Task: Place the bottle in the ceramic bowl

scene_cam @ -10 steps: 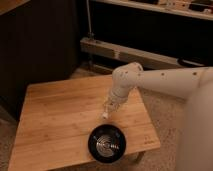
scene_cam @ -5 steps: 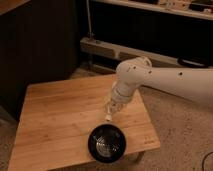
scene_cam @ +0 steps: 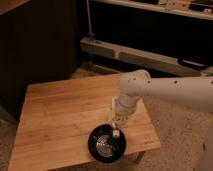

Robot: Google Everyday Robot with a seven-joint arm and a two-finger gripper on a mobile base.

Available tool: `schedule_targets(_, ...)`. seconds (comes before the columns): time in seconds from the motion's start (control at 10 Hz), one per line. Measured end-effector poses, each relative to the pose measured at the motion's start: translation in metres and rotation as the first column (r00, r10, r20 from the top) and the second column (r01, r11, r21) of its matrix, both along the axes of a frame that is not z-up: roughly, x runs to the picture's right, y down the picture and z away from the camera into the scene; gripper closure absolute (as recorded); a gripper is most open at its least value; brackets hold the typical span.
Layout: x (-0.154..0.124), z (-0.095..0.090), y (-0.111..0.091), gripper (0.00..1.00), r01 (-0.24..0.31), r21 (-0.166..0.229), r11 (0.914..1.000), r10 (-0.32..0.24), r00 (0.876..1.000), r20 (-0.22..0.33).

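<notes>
The ceramic bowl (scene_cam: 98, 149), glossy black with silvery rings at its centre, sits near the front edge of the wooden table (scene_cam: 55, 110). My white arm reaches in from the right. My gripper (scene_cam: 118, 122) points down just above the bowl's far right rim. It is just starting to open on the bottle (scene_cam: 116, 132), a small white cylinder that hangs from it, its lower end over the inside of the bowl near the rim. The bottle's upper part is hidden by the gripper.
The table's right edge (scene_cam: 150, 125) and front edge lie close to the bowl. A dark cabinet wall stands behind the table on the left. A low metal rail (scene_cam: 130, 52) runs along the back, over a speckled floor (scene_cam: 175, 135).
My arm has moved the bottle forward, from over the table behind the bowl to over the bowl's far right rim. The bowl has not moved.
</notes>
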State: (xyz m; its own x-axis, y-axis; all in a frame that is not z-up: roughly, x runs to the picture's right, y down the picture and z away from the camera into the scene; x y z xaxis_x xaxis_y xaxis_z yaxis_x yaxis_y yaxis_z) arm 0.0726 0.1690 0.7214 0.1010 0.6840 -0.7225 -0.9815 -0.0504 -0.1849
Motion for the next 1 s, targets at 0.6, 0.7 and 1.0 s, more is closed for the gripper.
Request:
schedule_targets(0.6,0.012,-0.021,0.05,0.26,0.351,0.014,0.9361,-0.346,0.914,0.212)
schedule_targets(0.7,0.011,-0.022,0.049,0.21,0.345,0.01,0.9385,-0.34,0.919,0.198)
schedule_targets(1.0,0.011,-0.022,0.048,0.2,0.328,0.001,0.9446,-0.323,0.929,0.179)
